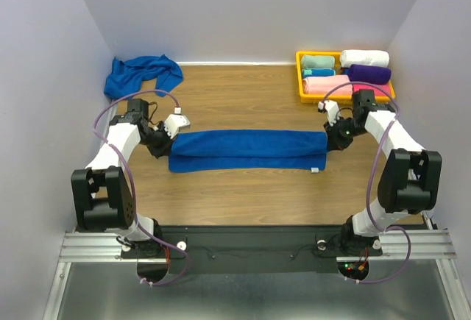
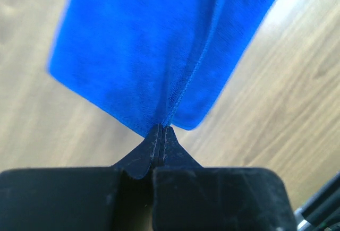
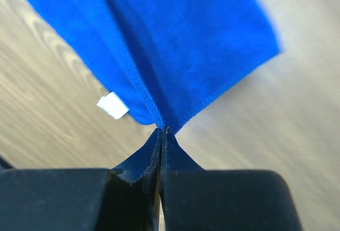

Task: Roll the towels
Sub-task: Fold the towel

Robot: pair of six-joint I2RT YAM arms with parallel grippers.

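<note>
Locate the folded towel [image 1: 248, 149] at the middle of the table [image 1: 243, 107]. It lies flat as a long royal-blue band running left to right, doubled lengthwise, with a lower layer showing along its near edge. A small white tag [image 1: 314, 170] sits at its near right corner.

Check the left gripper [image 1: 170, 143] at the towel's left end. In the left wrist view you see both fingers pressed together, pinching the towel's corner edge between the tips [image 2: 161, 130].

Check the right gripper [image 1: 328, 140] at the towel's right end. The right wrist view shows its fingers likewise closed tight on the towel's hemmed corner [image 3: 162, 131], with the tag [image 3: 112, 105] just to one side.

Locate the crumpled towel [image 1: 141, 73], also royal blue, heaped in the far left corner against the wall, well apart from both grippers.

Note the yellow tray [image 1: 299, 77] at the far right. It holds rolled towels: teal [image 1: 317, 62], white [image 1: 364, 58], purple [image 1: 368, 74] and pink [image 1: 326, 84].
</note>
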